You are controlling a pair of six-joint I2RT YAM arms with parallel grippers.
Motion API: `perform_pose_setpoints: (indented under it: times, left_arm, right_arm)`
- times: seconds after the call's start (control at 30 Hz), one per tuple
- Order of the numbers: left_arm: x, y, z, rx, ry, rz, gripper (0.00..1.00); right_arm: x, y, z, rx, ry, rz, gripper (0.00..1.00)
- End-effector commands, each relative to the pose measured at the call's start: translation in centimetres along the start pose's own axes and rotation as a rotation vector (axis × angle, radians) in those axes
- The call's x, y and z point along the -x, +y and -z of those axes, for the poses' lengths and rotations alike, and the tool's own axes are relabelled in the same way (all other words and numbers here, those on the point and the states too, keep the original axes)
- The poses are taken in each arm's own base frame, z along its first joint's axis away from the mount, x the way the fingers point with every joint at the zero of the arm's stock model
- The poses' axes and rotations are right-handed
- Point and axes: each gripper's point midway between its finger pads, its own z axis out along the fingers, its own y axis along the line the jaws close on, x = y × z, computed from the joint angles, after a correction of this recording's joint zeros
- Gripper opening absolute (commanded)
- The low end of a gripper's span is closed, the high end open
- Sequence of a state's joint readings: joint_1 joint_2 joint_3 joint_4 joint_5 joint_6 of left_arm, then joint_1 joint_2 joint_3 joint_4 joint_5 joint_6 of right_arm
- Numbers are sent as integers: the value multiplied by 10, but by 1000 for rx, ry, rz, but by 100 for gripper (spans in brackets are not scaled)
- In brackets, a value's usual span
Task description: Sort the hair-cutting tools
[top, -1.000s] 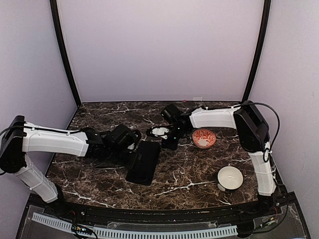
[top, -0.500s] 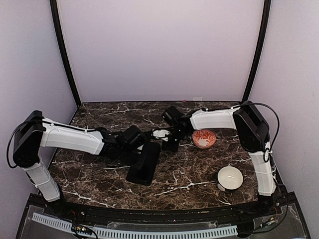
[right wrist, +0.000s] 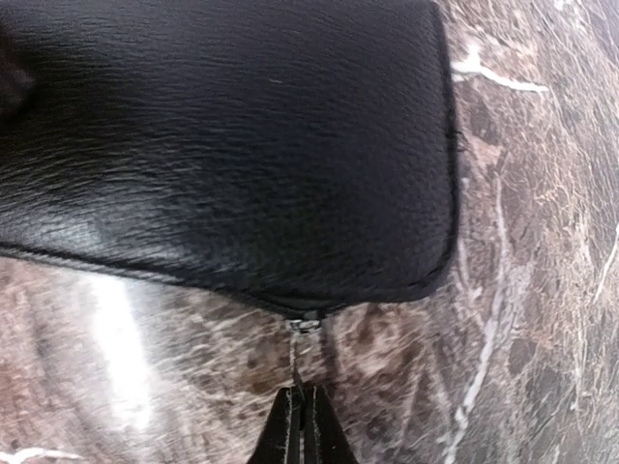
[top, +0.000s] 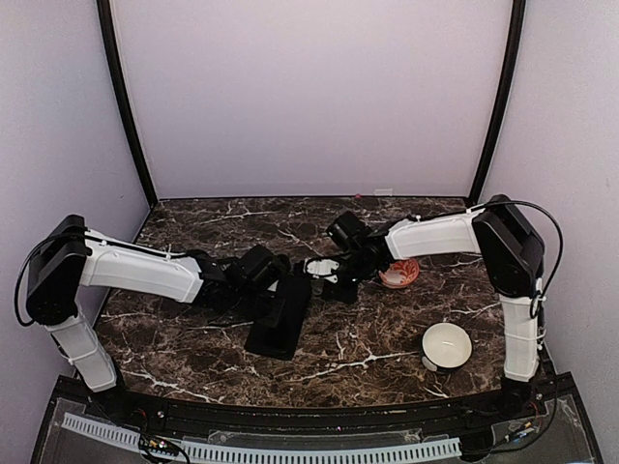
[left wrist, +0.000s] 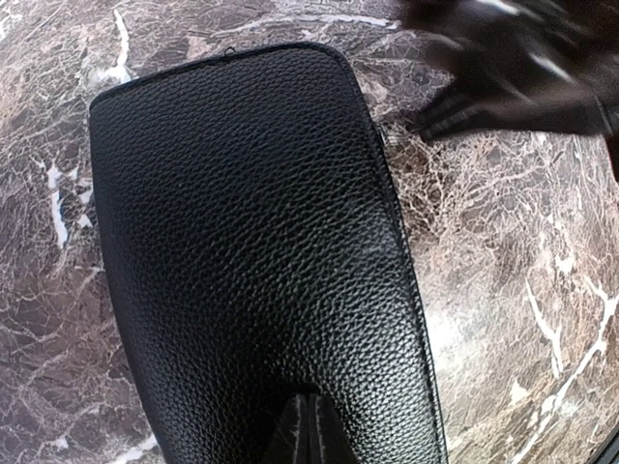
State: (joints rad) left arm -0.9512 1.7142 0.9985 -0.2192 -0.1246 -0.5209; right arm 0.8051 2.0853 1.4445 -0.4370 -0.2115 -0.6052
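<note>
No hair-cutting tools show in any view. A flat black leather case (top: 280, 324) lies mid-table and fills the left wrist view (left wrist: 251, 242). My left gripper (left wrist: 309, 435) is shut, pinching the case's middle; from above it (top: 279, 283) sits at the case's left side. The case's rounded corner (right wrist: 242, 145) fills the right wrist view, with a small metal zipper slider (right wrist: 308, 324) at its edge. My right gripper (right wrist: 308, 398) is shut on the thin zipper pull hanging from that slider. From above it (top: 331, 288) is just right of the case's far end.
An orange patterned bowl (top: 398, 275) sits right of the grippers, partly under the right forearm. A white bowl (top: 446, 345) stands near the front right. The two grippers work close together over dark marble (top: 193, 348).
The left arm reached forward and its jaws closed on the case, which stayed in place. The right arm swung slightly right and nearer, still holding the zipper pull, and now covers part of the orange bowl.
</note>
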Motion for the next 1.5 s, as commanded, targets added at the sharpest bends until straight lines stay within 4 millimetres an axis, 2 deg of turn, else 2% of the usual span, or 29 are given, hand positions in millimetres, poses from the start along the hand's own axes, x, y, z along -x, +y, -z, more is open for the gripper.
perform_pose_setpoints:
  times: [0.0,0.33,0.43,0.57,0.7,0.8,0.93,1.07,1.27,1.33,1.47]
  left_arm:
    - [-49,25,-24,73,138,18,0]
    - [-41,31,-16,66,78,75,0]
    - [-42,34,-13,64,67,82,0]
    - [-33,35,-1,68,26,79,2]
    - [-20,39,23,68,-43,77,23]
    - [-17,47,40,87,-88,82,32]
    - [-27,64,49,126,-77,100,39]
    - [-49,77,44,151,-21,133,37]
    - [-79,79,34,126,54,173,21]
    - [-85,74,31,84,62,179,19]
    - [-89,47,25,-66,56,155,17]
  right_arm:
    - [-3,48,7,149,-13,11,0]
    - [12,120,10,250,-11,81,0]
    - [13,128,13,257,-16,77,0]
    - [9,120,10,220,4,70,0]
    - [9,109,11,209,-7,32,0]
    - [10,102,11,198,-14,17,0]
    - [11,98,12,186,-13,16,1]
    - [11,95,13,185,-16,11,0]
    - [8,84,15,168,-26,-16,0]
    - [8,76,17,153,-29,-30,0]
    - [6,61,19,126,-28,-56,0]
